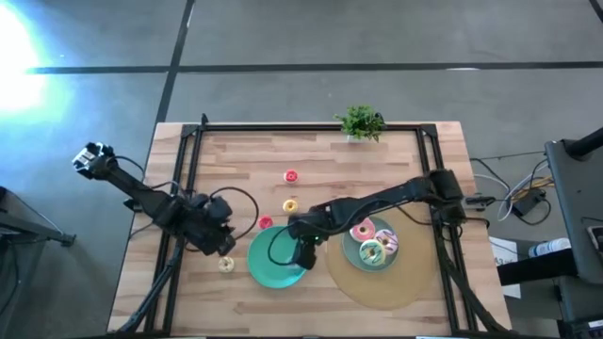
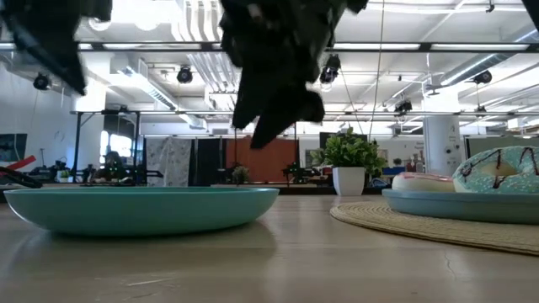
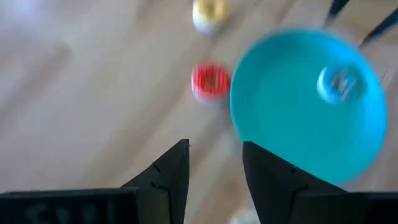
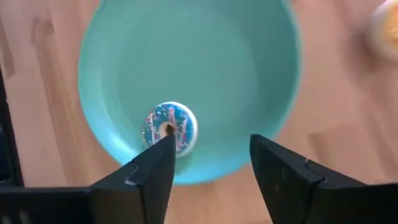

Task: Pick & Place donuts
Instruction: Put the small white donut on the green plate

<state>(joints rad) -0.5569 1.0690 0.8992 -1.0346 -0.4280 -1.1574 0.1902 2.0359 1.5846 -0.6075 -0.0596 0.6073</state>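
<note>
A teal plate (image 1: 267,264) lies at the table's near middle with one small blue sprinkled donut (image 4: 169,126) resting flat in it. My right gripper (image 4: 211,146) hovers open above that plate, over the donut without touching it; in the low view it (image 2: 278,93) hangs clear of the plate (image 2: 143,209). My left gripper (image 3: 216,149) is open over bare wood just left of the plate (image 3: 308,106). A red donut (image 1: 265,223), a yellow donut (image 1: 290,205), another red one (image 1: 290,175) and a cream one (image 1: 226,265) lie flat on the table.
A second teal plate (image 1: 369,256) with three larger frosted donuts (image 1: 363,231) sits on a round woven mat (image 1: 396,282) to the right. A small potted plant (image 1: 360,122) stands at the far edge. A black frame (image 1: 188,151) borders the table's sides.
</note>
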